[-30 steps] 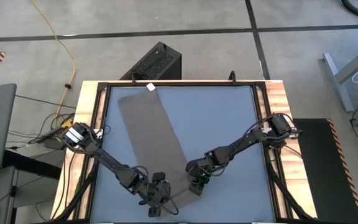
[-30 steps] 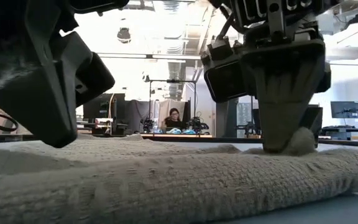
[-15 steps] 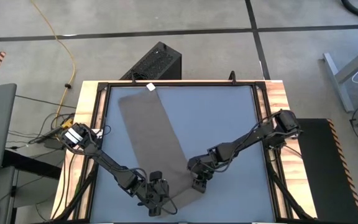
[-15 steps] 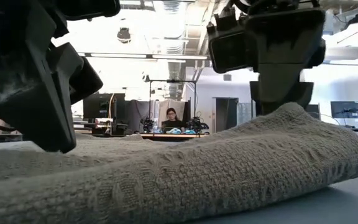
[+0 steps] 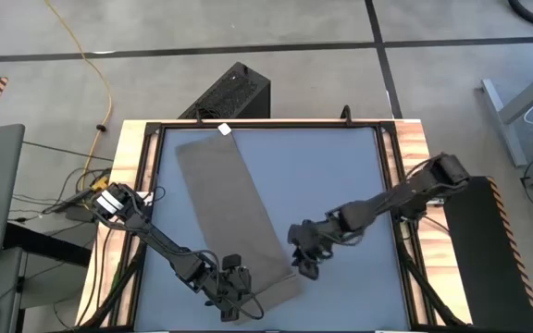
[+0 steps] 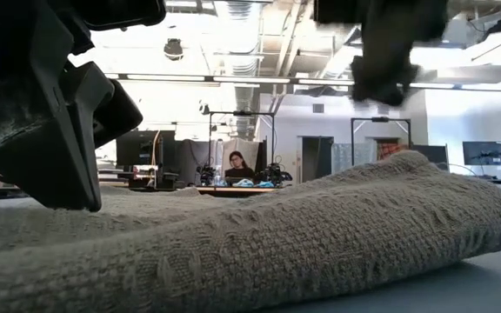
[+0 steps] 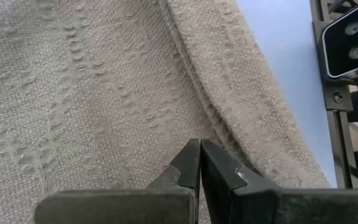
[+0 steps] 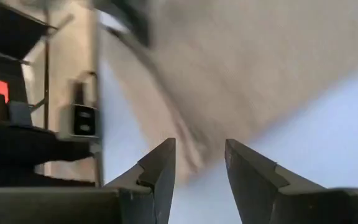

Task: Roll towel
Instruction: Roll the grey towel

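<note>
The taupe towel [image 5: 229, 203] lies as a long strip slanting from the far left, where its white tag [image 5: 225, 129] shows, toward the near middle of the blue table. Its near end is bunched into a raised hump [image 6: 407, 187]. My left gripper [image 5: 234, 291] is shut at the towel's near end, on its left side. My right gripper [image 5: 302, 266] is open and empty, just off the towel's right edge and above the table. It shows blurred in the low view [image 6: 390, 69]. My left gripper rests its shut fingertips [image 7: 199, 149] on the towel's upper face [image 7: 194, 127], near the near end beside a crosswise fold. The fingers slant down from above. The towel lies on the table under them [image 6: 68, 209]. Whether any cloth is caught between the tips cannot be told.
Black rails and wooden borders [image 5: 405, 185] frame the table. Bare blue surface [image 5: 340, 185] lies to the towel's right. A black box [image 5: 234, 92] stands beyond the far edge. A person [image 6: 236, 163] sits far off in the room behind.
My right gripper has lifted the towel's near right part into a hump and risen clear of the cloth. The hump stays standing. The far part of the towel has stayed flat.
</note>
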Motion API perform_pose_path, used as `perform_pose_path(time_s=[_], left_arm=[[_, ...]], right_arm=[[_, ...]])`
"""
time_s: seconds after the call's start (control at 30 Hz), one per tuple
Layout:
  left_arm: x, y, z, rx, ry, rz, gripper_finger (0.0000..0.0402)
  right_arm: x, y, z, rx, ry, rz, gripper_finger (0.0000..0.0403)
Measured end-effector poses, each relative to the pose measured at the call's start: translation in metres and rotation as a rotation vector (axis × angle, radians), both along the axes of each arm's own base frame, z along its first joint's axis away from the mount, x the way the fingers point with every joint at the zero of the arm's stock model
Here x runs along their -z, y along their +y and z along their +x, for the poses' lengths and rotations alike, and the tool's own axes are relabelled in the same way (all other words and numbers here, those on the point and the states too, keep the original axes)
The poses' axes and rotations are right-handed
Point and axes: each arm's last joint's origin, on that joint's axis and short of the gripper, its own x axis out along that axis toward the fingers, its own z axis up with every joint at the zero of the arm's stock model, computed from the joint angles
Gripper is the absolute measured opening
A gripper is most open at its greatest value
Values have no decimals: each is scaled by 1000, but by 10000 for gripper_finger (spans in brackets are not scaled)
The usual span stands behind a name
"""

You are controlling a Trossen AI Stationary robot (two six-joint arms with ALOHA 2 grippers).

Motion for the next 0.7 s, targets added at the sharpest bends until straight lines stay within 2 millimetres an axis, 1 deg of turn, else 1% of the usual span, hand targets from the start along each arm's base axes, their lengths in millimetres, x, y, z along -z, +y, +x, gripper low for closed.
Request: perform_pose_path(time_s=[0.07, 0.13, 0.23, 0.3, 0.37, 0.47, 0.53, 0.6, 0.7], left_arm=[[0, 0, 0, 3, 1, -3, 0], [0, 0, 0, 14, 7, -10, 0], [0, -1, 0, 53, 18, -13, 0], [0, 0, 0, 76, 28, -24, 0], [0, 1, 1, 101, 40, -37, 0], [1, 1, 1, 128, 45, -34, 0], [1, 1, 1, 137, 43, -26, 0], [1, 1, 1, 138, 45, -24, 0], [1, 1, 1, 136, 48, -25, 0]], right_arm=[[-12, 10, -4, -58, -120, -57, 164], [-23, 18, -8, -72, -228, -126, 163], [-35, 16, -11, -3, -335, -259, 161], [-39, 9, -12, 40, -348, -315, 160], [-42, 0, -11, 60, -351, -321, 158], [-47, -13, -10, 44, -341, -283, 155], [-48, -18, -8, 27, -338, -255, 153], [-47, -14, -6, -8, -352, -230, 151], [-41, 5, -4, -98, -391, -238, 150]])
